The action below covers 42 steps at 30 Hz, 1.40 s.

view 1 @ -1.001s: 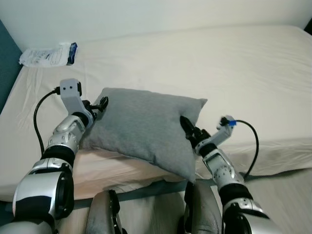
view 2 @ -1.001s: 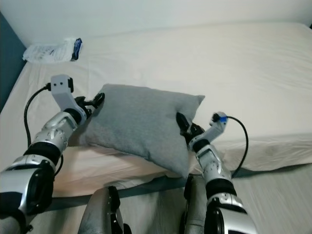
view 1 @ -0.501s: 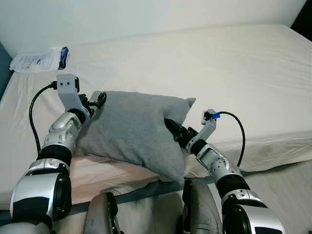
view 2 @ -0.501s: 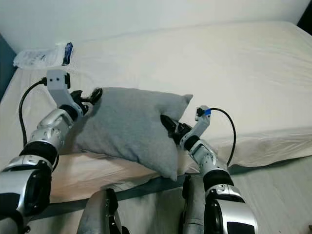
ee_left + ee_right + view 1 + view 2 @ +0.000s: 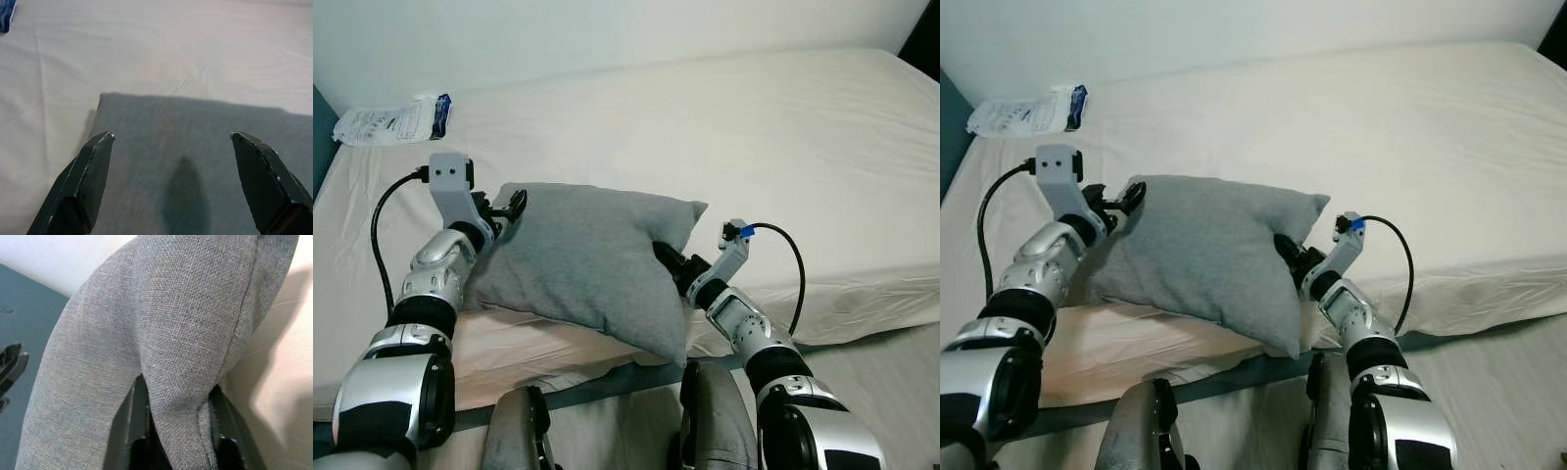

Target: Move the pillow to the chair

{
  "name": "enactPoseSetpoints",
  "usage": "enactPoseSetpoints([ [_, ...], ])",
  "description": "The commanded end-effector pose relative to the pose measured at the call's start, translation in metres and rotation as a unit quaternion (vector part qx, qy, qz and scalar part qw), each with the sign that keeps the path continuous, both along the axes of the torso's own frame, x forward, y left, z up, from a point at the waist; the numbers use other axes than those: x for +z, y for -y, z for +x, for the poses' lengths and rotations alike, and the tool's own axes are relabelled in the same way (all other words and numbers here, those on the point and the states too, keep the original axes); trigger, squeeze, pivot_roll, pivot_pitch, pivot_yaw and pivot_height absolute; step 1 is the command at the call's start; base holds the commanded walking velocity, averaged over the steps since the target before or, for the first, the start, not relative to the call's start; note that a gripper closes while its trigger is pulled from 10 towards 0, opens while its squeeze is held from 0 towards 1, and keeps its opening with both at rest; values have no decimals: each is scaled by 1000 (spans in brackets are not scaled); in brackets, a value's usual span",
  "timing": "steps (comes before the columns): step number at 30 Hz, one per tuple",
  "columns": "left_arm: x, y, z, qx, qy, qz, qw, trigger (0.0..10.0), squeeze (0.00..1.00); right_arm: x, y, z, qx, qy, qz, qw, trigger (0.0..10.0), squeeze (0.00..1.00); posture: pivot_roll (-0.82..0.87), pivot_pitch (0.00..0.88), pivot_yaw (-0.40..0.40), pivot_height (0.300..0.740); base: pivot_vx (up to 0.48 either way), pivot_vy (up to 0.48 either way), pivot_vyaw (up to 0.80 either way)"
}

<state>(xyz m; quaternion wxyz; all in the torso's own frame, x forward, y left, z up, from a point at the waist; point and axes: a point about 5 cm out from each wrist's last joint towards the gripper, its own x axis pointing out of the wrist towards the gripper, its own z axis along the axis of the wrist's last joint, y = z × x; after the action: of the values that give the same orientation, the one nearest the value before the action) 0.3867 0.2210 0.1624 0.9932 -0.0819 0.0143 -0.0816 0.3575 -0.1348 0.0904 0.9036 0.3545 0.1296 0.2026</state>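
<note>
A grey pillow (image 5: 587, 264) lies near the front edge of the bed (image 5: 754, 127), its near corner hanging over the edge. My right gripper (image 5: 671, 264) is at the pillow's right edge. In the right wrist view a fold of the grey fabric (image 5: 186, 333) is pinched between its fingers, so it is shut on the pillow. My left gripper (image 5: 509, 208) is at the pillow's far left corner. In the left wrist view its fingers (image 5: 93, 171) stand wide open with the pillow (image 5: 195, 161) lying beyond and between them.
A white packet with a blue end (image 5: 391, 119) lies at the bed's far left corner by the wall. A dark teal strip (image 5: 321, 127) runs along the bed's left side. My own legs (image 5: 519, 431) press against the bed's front edge.
The camera has swung slightly, shifting the whole scene. My right gripper has kept its hold on the pillow's right edge, and the left stays open at the left corner.
</note>
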Motion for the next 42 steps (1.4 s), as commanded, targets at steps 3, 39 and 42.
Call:
enactPoseSetpoints([
  [3,-10,-3,-4,8,-15,5,1000,10000,1000,-12,-4,-4,-6,-33,-19,999,0,0,92,155,-1,562,0,0,0],
  [39,-33,8,-3,-2,-167,-86,982,10000,0,9,98,-15,-343,25,-323,882,0,0,53,170,6,562,0,0,0],
  [42,-46,13,-9,-7,-203,-140,969,10000,0,7,99,-17,-345,23,-326,880,0,0,53,171,4,562,0,0,0],
])
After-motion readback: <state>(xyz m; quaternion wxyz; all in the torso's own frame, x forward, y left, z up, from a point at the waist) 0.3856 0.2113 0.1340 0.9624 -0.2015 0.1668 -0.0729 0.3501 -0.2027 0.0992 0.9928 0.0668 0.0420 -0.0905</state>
